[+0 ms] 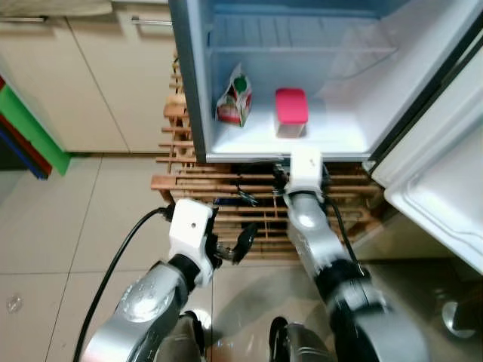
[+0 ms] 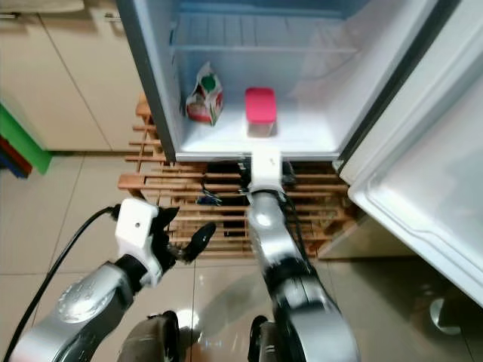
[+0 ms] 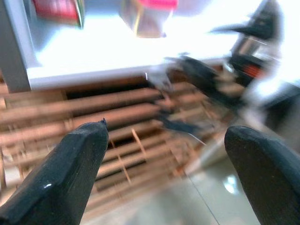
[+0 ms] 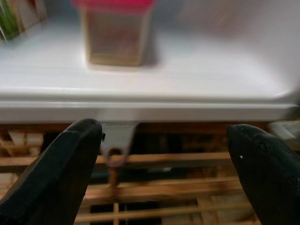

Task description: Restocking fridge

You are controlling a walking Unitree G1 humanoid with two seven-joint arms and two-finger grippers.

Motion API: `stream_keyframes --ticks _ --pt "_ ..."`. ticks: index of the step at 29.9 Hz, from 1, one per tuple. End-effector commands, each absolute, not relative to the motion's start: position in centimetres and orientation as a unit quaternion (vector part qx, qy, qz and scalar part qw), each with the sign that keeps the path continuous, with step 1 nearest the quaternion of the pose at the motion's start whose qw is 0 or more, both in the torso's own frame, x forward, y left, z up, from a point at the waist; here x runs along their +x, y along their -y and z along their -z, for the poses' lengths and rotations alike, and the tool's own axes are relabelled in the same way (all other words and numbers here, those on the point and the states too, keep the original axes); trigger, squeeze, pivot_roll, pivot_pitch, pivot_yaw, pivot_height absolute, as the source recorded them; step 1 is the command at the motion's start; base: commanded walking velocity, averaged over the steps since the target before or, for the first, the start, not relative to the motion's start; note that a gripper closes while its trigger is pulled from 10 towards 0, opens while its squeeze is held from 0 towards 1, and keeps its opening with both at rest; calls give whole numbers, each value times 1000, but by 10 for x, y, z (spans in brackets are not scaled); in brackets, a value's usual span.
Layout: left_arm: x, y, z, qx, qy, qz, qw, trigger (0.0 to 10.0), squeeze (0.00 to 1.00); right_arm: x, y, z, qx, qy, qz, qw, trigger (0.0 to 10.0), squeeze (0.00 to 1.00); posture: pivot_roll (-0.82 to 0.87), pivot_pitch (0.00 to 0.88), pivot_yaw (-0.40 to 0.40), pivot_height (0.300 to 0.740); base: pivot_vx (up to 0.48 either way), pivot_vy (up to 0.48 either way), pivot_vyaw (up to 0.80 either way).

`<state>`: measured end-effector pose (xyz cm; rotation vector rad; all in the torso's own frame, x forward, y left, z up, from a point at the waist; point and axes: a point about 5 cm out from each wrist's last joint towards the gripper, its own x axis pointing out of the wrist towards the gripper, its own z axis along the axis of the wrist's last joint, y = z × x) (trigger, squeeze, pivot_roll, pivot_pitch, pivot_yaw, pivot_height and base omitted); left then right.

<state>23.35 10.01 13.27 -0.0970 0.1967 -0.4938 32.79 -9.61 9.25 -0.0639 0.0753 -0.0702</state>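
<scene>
Pink-lidded container [image 1: 291, 111] stands upright on the fridge floor [image 1: 332, 132], straight ahead of the right pincer [image 4: 159, 154], which is spread, empty, and just outside the fridge's front lip; long axis vertical, lid up; carton [image 1: 235, 98] beside it (toward robot's left); left pincer [image 3: 164, 154] spread, lower, farther off; right arm nearer.

Right arm [image 1: 324, 241] stretches forward, fingers [image 4: 56, 173] spread apart; left arm [image 1: 151, 290] bent low, fingers [image 3: 70, 173] likewise parted.
</scene>
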Motion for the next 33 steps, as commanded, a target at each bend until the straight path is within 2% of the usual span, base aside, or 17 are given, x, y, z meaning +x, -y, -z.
stream_keyframes --ticks 1,2,4,7,10,14,16,20,22,26,33 --pt "240 -105 -132 -60 -85 212 972 10000 0 326 97 -114 -42 25 3 999 10000 0 -8 0 -4 740 0 0 0" --pt "240 -105 -132 -60 -85 212 972 10000 0 326 97 -114 -42 25 3 999 10000 0 -8 0 -4 740 0 0 0" --pt "248 -111 -132 -75 -72 167 980 10000 0 311 116 -107 -44 20 5 999 10000 0 -25 0 22 740 0 0 0" --pt "253 -112 -132 -73 -66 164 982 10000 0 309 123 -108 -42 28 8 999 10000 0 -22 0 39 740 0 0 0" --pt "264 -143 -141 -39 -25 122 991 10000 0 285 152 -117 -12 49 34 998 10000 0 -28 0 59 740 0 0 0" --pt "258 -155 -140 -35 -23 109 993 10000 0 276 167 -121 -7 58 39 998 10000 0 -41 0 70 740 0 0 0" --pt "252 -160 -137 -34 -18 104 994 10000 0 263 181 -116 -6 48 41 998 10000 0 -45 0 73 740 0 0 0" --pt "250 -164 -141 -38 8 89 995 10000 0 250 190 -102 1 15 43 999 10000 0 -42 0 71 740 0 0 0" --pt "253 -166 -146 -28 34 79 996 10000 0 254 189 -93 12 -10 42 999 10000 0 -43 0 70 740 0 -474 0" --pt "254 -166 -146 -26 31 80 996 10000 0 259 186 -94 16 -17 36 999 10000 0 -40 0 65 740 0 -461 0" --pt "258 -148 -142 -31 32 114 992 10000 0 272 182 -101 -6 -19 8 1000 10000 0 -59 0 58 740 0 -458 0"
